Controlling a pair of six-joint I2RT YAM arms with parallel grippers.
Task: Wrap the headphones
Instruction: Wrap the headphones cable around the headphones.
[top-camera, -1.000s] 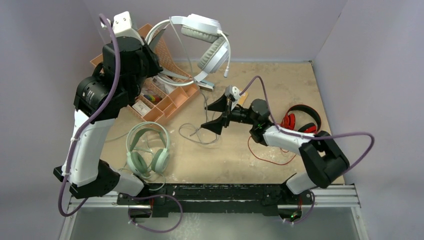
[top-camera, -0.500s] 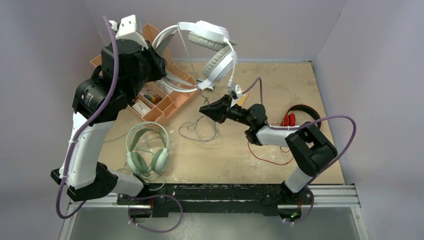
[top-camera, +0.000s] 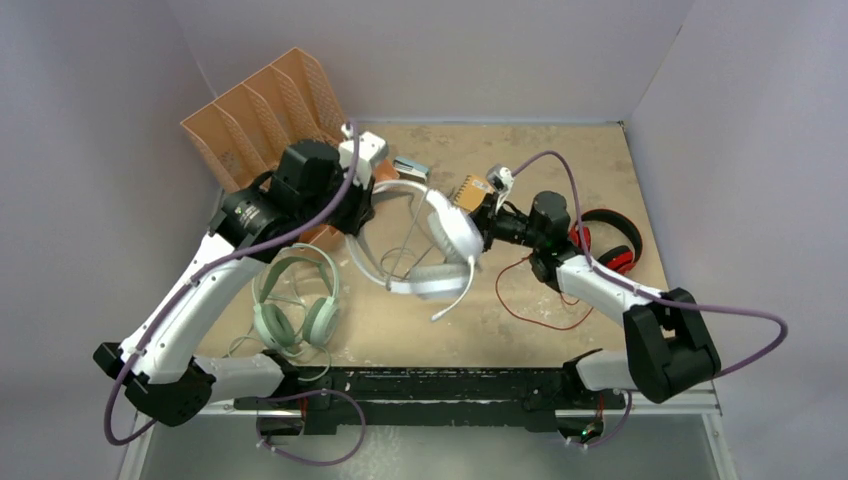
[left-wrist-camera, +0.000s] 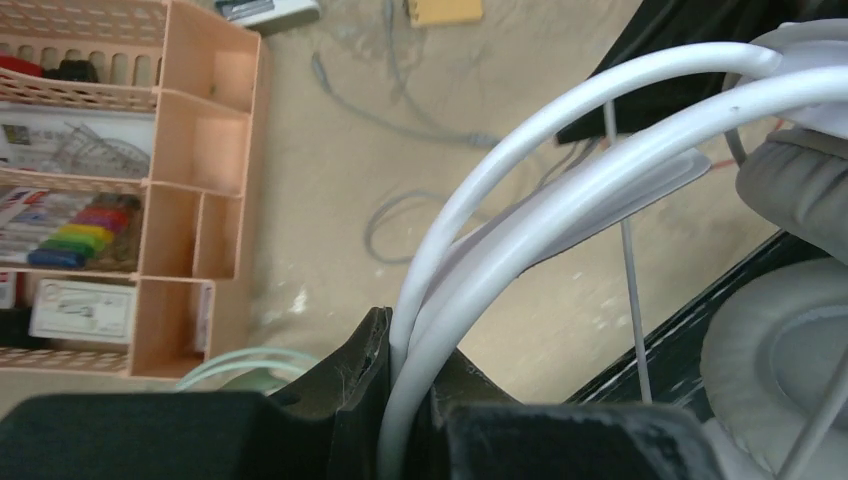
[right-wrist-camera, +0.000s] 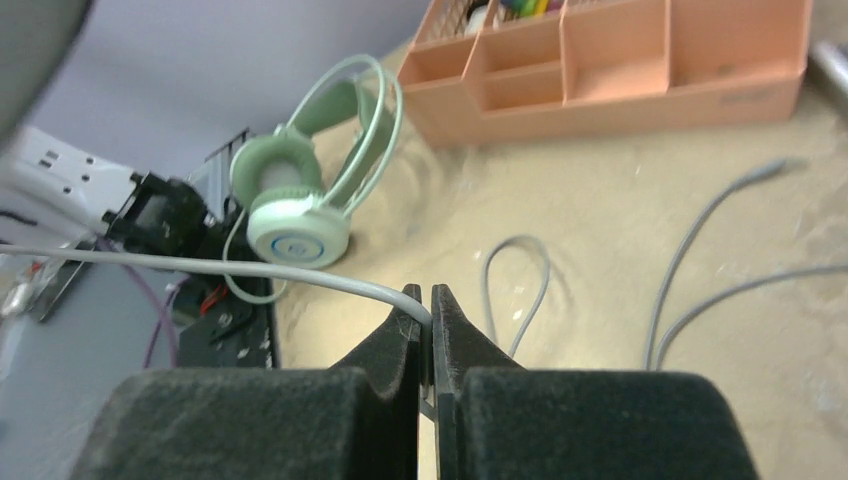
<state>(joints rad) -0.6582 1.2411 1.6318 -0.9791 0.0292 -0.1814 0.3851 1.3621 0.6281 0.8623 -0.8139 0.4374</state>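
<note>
The white headphones (top-camera: 452, 235) hang in the middle of the top view, held up off the table (top-camera: 570, 160). The left fingers (left-wrist-camera: 362, 385) are clamped tight on the white headband (left-wrist-camera: 520, 215) — it rises from between them in a long curve toward the upper right. The right fingers (right-wrist-camera: 395, 340) are pinched closed on the thin grey cord (right-wrist-camera: 370, 288). The mint-green headphones (top-camera: 322, 320) lie flat at lower left of the table — the red and black headphones (top-camera: 618, 260) lie at its right side.
</note>
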